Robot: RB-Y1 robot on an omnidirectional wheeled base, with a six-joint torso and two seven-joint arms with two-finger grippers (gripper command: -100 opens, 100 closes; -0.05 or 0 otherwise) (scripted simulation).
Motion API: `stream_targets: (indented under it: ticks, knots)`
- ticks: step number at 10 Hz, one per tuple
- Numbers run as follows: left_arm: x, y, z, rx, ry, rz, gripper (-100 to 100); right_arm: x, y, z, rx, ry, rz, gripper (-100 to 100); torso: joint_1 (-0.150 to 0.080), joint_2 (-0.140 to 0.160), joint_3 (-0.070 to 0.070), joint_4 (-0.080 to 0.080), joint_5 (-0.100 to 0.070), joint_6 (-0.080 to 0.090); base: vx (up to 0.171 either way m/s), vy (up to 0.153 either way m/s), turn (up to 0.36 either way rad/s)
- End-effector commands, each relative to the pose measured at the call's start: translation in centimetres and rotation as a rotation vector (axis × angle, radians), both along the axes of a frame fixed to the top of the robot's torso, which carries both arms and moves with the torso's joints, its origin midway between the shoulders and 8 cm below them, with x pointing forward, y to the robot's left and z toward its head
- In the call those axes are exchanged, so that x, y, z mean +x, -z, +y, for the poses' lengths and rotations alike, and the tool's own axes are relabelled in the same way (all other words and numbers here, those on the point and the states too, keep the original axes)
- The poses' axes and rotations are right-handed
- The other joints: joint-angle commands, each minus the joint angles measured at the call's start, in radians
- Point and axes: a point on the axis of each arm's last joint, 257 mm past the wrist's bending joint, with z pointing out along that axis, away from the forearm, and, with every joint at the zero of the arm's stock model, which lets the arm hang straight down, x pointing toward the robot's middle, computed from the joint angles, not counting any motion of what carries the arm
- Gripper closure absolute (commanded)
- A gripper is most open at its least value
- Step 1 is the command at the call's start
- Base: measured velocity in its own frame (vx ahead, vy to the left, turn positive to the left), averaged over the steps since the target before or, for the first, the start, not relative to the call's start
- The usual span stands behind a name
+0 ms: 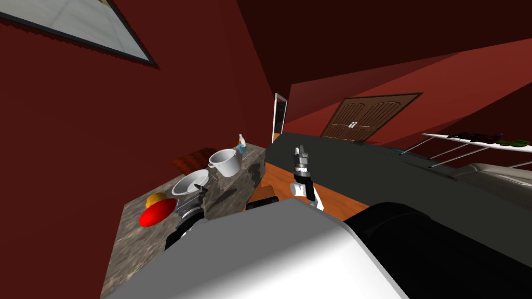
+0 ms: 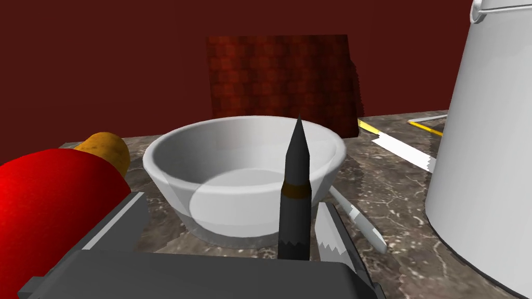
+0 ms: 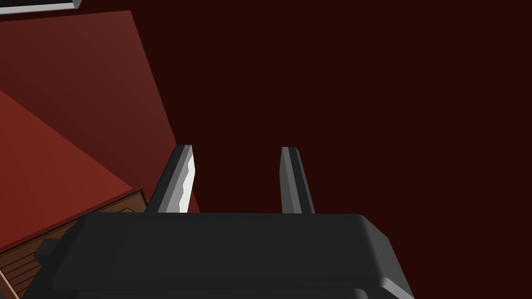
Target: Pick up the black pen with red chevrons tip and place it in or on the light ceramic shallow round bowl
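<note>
— Two blades on my left tool (image 2: 229,201) stand wide apart, and the black pointed pen with a thin brown band (image 2: 296,171) rises between them, tight beside one blade and clear of the other.
— So not clamped. Where's the bowl?
— Right ahead of the tool: the pale shallow round bowl (image 2: 165,179) sits on the mottled brown stone counter (image 2: 400,176), and the pen's tip points toward it. Head camera puts that tool just beside the bowl.
— What's around it?
— A round red object (image 2: 47,207) and a yellow-brown lump (image 2: 106,149) on one side; a light grey pen (image 2: 358,222) lying flat beside the bowl's base on the other, then a tall white pot (image 2: 488,155). A dark red woven square (image 2: 283,78) stands behind the bowl.
— Right arm?
— My right tool (image 3: 237,148) is raised, well apart from the counter, blades apart.
</note>
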Motion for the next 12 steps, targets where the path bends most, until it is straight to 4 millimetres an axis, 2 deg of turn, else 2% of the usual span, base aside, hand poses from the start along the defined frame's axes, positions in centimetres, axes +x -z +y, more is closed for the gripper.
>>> stream_targets:
  ticks: [1, 5, 6, 7, 8, 9, 10, 11, 12]
  knots:
    - [-0.4, 0.4, 0.0, -0.018, -0.034, -0.012, -100, 0.0, 0.0, 0.0, 0.0, 0.0, 0.0, 0, 0.0, 0.0, 0.0, 0.0, 0.0, 0.0, 0.105, -0.006, 0.01]
    - [-0.7, 1.0, -0.4, -0.051, -0.06, -0.023, -100, 0.0, 0.0, 0.0, 0.0, 0.0, 0.0, 0, 0.005, 0.003, 0.002, 0.001, 0.001, 0.0, 0.041, 0.013, 0.0]
    - [-0.7, 1.1, -0.5, -0.052, -0.061, -0.023, 0, 0.0, 0.0, 0.0, 0.0, 0.0, 0.0, 0, 0.004, 0.005, 0.003, 0.001, 0.001, 0.0, 0.0, 0.0, 0.0]
    - [-2.8, 2.3, 1.9, -0.049, -0.087, -0.001, -100, 0.0, 0.0, 0.0, 0.0, 0.0, 0.0, 0, 0.004, 0.005, 0.003, 0.001, 0.001, 0.0, 0.02, -0.065, -0.246]
    - [-2.8, 2.5, 1.9, -0.066, -0.088, -0.009, -100, 0.0, 0.0, 0.0, 0.0, 0.0, 0.0, 0, 0.001, 0.005, 0.003, 0.001, 0.0, 0.001, 0.02, -0.082, -0.106]
    - [-5.1, 3.7, 4.4, -0.056, -0.117, 0.02, -100, 0.0, 0.0, 0.0, 0.0, 0.0, 0.0, 0, -0.001, 0.005, 0.003, 0.001, 0.0, 0.0, 0.024, -0.125, -0.18]
    - [-5.1, 3.7, 4.4, -0.077, -0.117, 0.001, -100, 0.0, 0.0, 0.0, 0.0, 0.0, 0.0, 0, -0.003, 0.005, 0.003, 0.001, -0.001, 0.0, 0.027, -0.093, -0.089]
    - [-7.3, 4.2, 6.8, -0.053, -0.147, 0.029, -100, 0.0, 0.0, 0.0, 0.0, 0.0, 0.0, 0, -0.002, 0.005, 0.003, 0.001, -0.001, 0.0, 0.034, -0.098, -0.214]
    - [-7.5, 4.5, 7.0, -0.073, -0.148, 0.019, -100, 0.0, 0.0, 0.0, 0.0, 0.0, 0.0, 0, -0.002, 0.005, 0.002, 0.001, 0.0, 0.0, 0.022, -0.073, -0.109]
